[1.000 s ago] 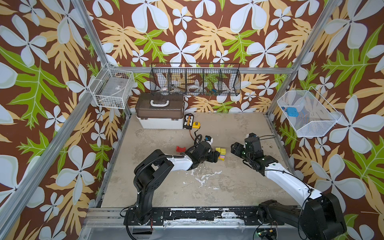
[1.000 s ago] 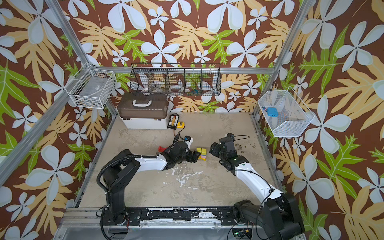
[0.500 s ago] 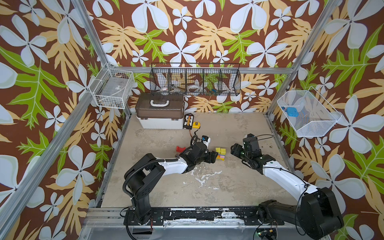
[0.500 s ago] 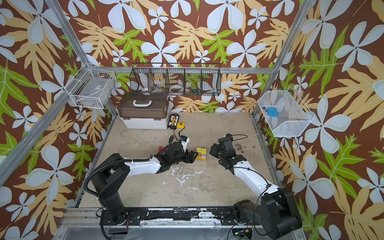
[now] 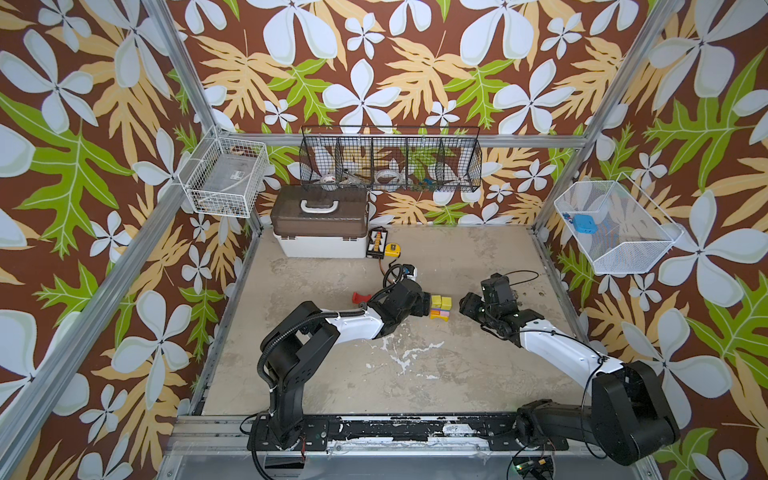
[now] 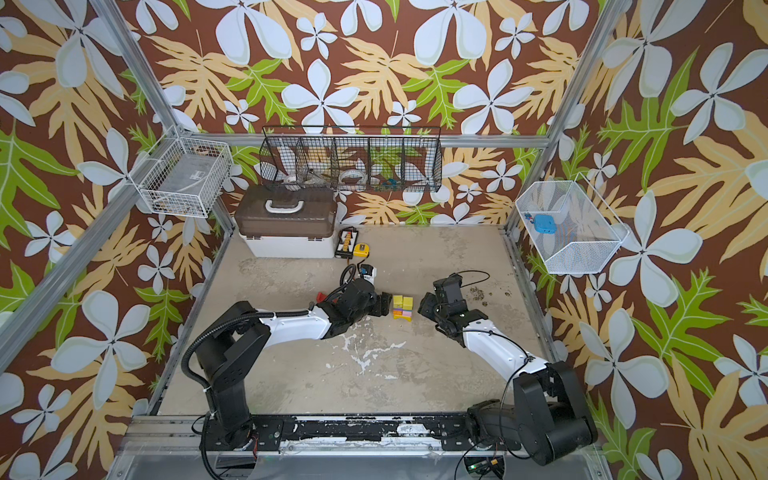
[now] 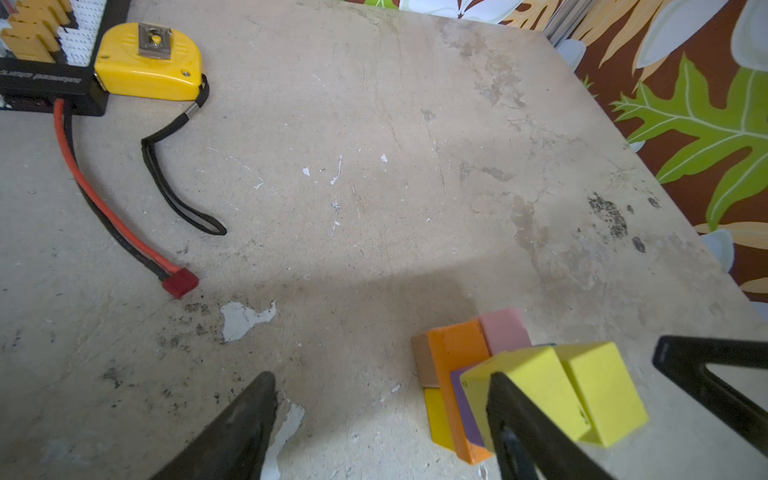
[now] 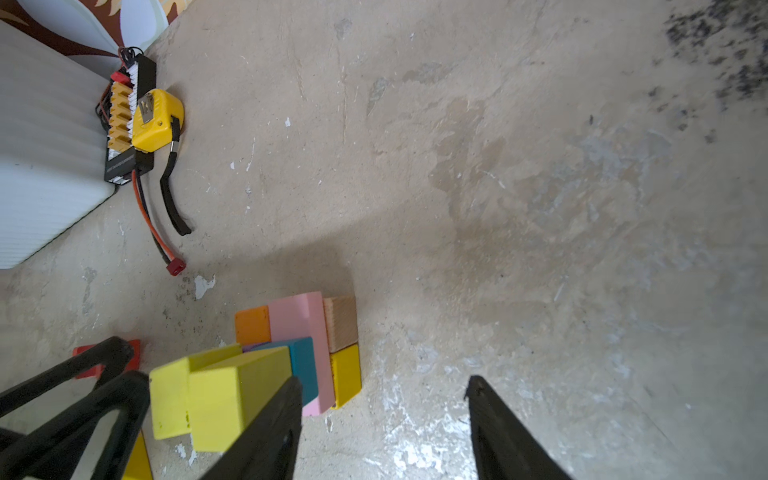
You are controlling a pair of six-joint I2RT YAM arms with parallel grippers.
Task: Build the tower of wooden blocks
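Observation:
The tower (image 5: 440, 307) (image 6: 403, 307) stands mid-table. It has a yellow and a tan block at the base, pink and orange bars, purple and teal pieces, and two yellow cubes (image 7: 540, 386) (image 8: 216, 395) on top. My left gripper (image 5: 426, 300) (image 7: 380, 411) is open just left of it, and part of the tower shows between its empty fingers. My right gripper (image 5: 464, 305) (image 8: 384, 415) is open just right of it, also empty. One finger of each sits close beside a yellow cube; I cannot tell whether they touch. A red arch block (image 5: 360, 297) (image 8: 133, 349) lies behind the left wrist.
A brown-lidded white toolbox (image 5: 320, 226) stands at the back left. Beside it are a black connector board (image 5: 377, 243) and a yellow tape measure (image 7: 145, 62). A red-and-black cable ends in a red plug (image 7: 178, 282). Wire baskets (image 5: 390, 160) hang on the walls.
The right gripper's jaws have narrowed a little and it has come down lower. The left arm's elbow swung out and came back; its gripper stays beside the blocks.

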